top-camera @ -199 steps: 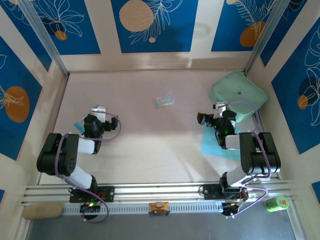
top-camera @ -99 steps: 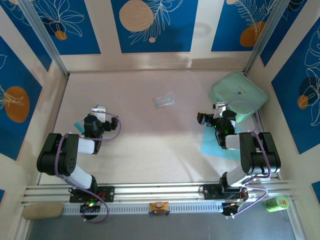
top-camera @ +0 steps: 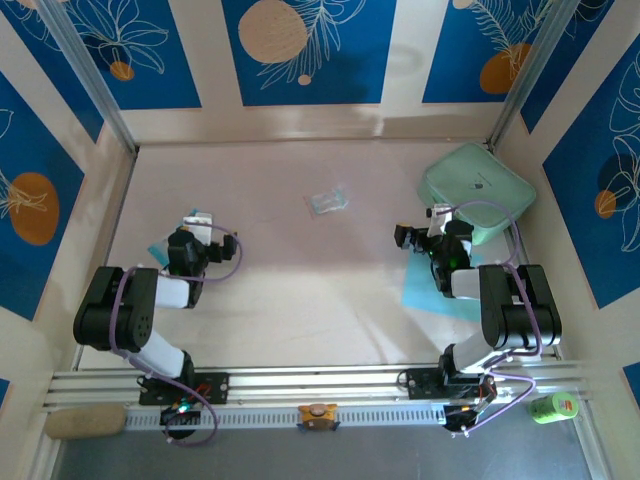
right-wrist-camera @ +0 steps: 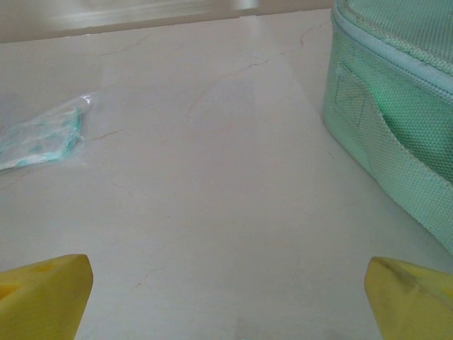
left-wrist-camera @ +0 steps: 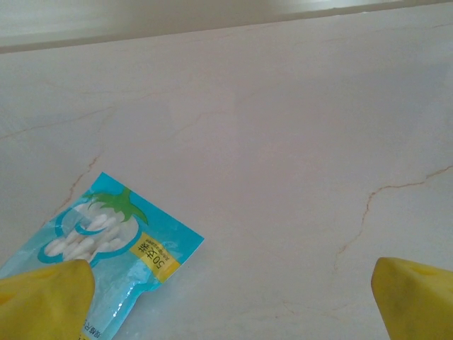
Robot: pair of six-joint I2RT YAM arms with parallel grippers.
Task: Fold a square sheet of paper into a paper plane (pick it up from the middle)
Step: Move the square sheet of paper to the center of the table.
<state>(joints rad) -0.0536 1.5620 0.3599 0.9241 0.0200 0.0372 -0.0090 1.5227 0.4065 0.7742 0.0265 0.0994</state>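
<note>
Overhead, the left end effector (top-camera: 205,232) rests low over the desk (top-camera: 300,290) with its jaws spread wide and nothing between them; its own camera shows the two yellow fingertips (left-wrist-camera: 42,294) far apart at the bottom corners. A small blue-and-white printed packet (left-wrist-camera: 106,244) lies flat just ahead of its left fingertip, partly tucked under it. The right end effector (top-camera: 422,228) is likewise wide apart and holding nothing, with bare desk between its yellow tips. The light-blue sheet of paper (top-camera: 432,292) lies flat on the desk just behind this end effector, toward the arm's base, with the arm above hiding part of it. A mint-green case (top-camera: 478,188) sits close ahead and to the right of the right end effector, and a clear crumpled wrapper (top-camera: 327,202) lies well ahead to its left.
</note>
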